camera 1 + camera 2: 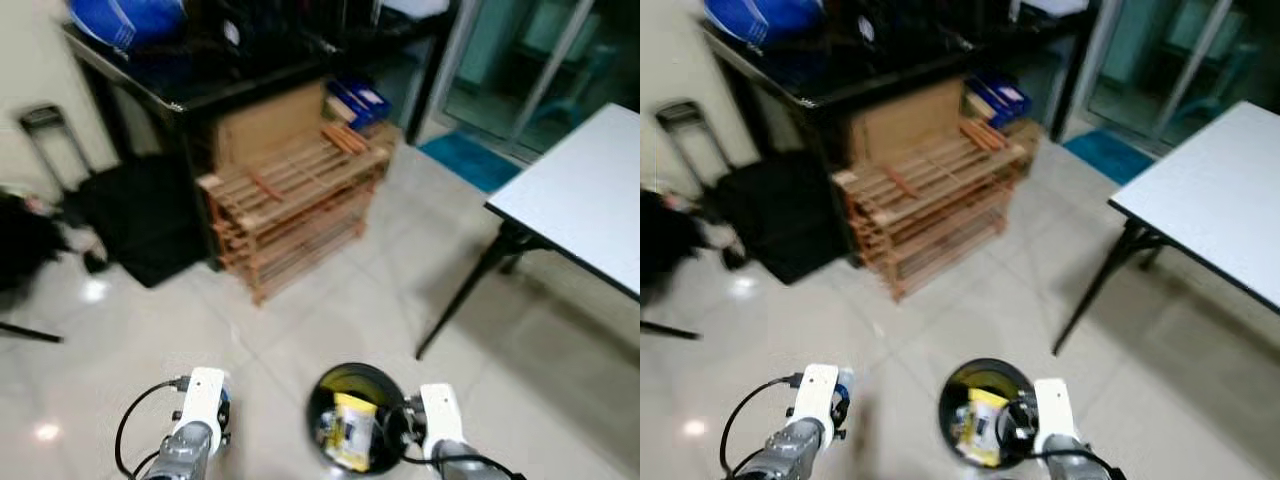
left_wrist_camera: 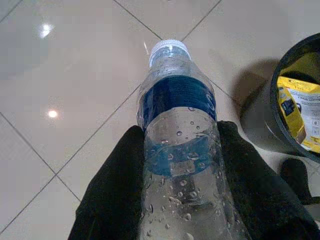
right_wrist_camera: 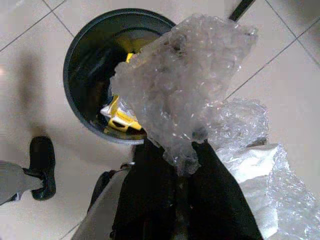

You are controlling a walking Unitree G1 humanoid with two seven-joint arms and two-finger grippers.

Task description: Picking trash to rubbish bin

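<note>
A black round rubbish bin [image 1: 372, 384] stands on the tiled floor just ahead of me, with a yellow packet [image 1: 348, 430] inside. My left gripper [image 2: 176, 150] is shut on a clear water bottle [image 2: 175, 100] with a blue label and a white cap, held low above the floor to the left of the bin [image 2: 292, 125]. My right gripper [image 3: 182, 157] is shut on a crumpled sheet of bubble wrap [image 3: 185, 80] and hovers at the bin's [image 3: 85, 60] right side, partly over its rim. My left arm [image 1: 200, 400] and right arm [image 1: 440, 415] flank the bin.
A wooden slatted rack [image 1: 290, 200] stands ahead against a dark desk [image 1: 200, 80]. A white table [image 1: 590, 200] on black legs is at the right. A black bag [image 1: 140, 215] lies at the left. Pale tiled floor [image 1: 330, 310] lies between the rack and the bin.
</note>
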